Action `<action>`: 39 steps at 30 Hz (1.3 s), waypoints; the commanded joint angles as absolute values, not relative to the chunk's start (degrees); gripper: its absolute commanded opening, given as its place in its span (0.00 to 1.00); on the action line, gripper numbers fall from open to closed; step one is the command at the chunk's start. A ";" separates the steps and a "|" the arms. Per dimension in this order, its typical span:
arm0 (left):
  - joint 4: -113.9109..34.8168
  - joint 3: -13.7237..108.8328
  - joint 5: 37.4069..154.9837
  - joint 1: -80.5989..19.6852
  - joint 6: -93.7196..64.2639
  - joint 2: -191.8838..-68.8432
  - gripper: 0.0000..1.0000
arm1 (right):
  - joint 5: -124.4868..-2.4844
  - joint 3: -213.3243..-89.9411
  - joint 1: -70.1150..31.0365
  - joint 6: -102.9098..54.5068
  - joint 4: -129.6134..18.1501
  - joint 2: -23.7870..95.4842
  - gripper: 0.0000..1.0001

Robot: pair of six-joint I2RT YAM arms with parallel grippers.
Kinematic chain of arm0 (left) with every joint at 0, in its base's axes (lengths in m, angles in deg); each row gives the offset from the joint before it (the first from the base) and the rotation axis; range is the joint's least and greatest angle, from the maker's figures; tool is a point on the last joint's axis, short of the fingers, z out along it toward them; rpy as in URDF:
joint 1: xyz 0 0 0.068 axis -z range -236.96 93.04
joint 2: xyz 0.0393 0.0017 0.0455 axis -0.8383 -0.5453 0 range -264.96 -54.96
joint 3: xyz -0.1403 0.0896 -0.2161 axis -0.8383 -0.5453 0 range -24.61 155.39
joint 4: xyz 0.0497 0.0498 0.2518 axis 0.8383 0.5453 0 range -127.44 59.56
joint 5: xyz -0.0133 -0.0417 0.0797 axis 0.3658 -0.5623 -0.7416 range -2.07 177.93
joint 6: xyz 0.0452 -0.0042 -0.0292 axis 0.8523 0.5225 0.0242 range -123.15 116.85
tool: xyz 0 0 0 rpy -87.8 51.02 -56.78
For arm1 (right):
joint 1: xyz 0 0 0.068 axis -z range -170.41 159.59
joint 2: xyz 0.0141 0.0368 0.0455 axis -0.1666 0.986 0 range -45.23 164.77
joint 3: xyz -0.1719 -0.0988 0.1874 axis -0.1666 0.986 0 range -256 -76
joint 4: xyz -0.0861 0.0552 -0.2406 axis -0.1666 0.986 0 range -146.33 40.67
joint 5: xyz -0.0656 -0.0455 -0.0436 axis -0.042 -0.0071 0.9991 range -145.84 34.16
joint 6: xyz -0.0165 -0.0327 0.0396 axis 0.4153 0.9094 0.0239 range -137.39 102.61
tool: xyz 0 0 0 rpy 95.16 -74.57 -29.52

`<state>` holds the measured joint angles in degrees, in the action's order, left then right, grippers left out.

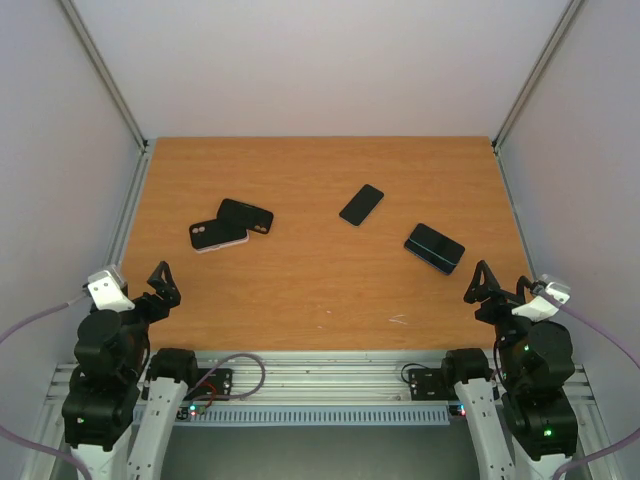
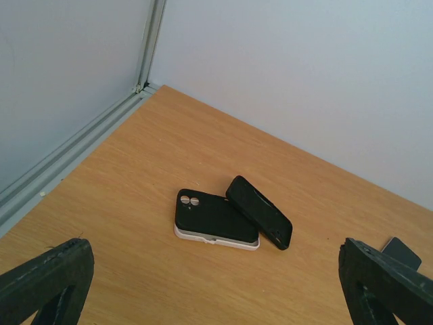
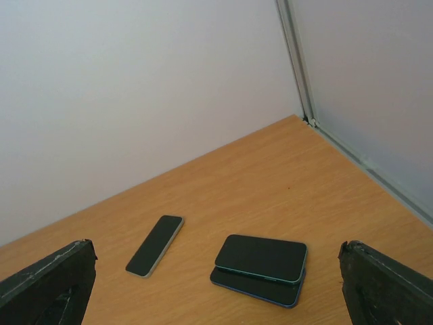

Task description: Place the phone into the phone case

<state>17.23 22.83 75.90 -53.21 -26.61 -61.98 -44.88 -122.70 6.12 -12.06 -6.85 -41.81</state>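
Observation:
Two black phone cases lie at the left of the table. One black case (image 1: pixel 218 234) (image 2: pixel 215 218) rests on a white case (image 2: pixel 216 240); the other black case (image 1: pixel 246 215) (image 2: pixel 259 212) leans against it. A lone phone (image 1: pixel 361 204) (image 3: pixel 155 245) lies screen up near the middle. At the right a teal-edged phone (image 1: pixel 434 245) (image 3: pixel 262 258) is stacked on a blue-edged phone (image 3: pixel 260 288). My left gripper (image 1: pixel 160 285) (image 2: pixel 216 284) is open at the near left, short of the cases. My right gripper (image 1: pixel 487 283) (image 3: pixel 216 284) is open at the near right, short of the stack. Neither holds anything.
White walls with metal corner rails (image 1: pixel 110 80) enclose the wooden table (image 1: pixel 320 290) on three sides. A metal rail with cables (image 1: pixel 320 385) runs along the near edge between the arm bases.

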 commanded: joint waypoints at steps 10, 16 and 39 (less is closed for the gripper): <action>12.07 22.19 78.90 -53.52 -25.16 -67.50 1.00 | -45.18 -121.87 6.32 -12.56 -7.36 -43.01 0.99; 12.12 26.01 80.34 -53.53 -28.33 -77.32 0.99 | -45.82 -121.51 6.25 -12.64 -7.74 -43.36 0.98; -26.54 18.29 96.39 -56.24 -46.52 -121.36 0.97 | -48.24 -120.65 5.68 -12.11 -9.36 -44.30 0.98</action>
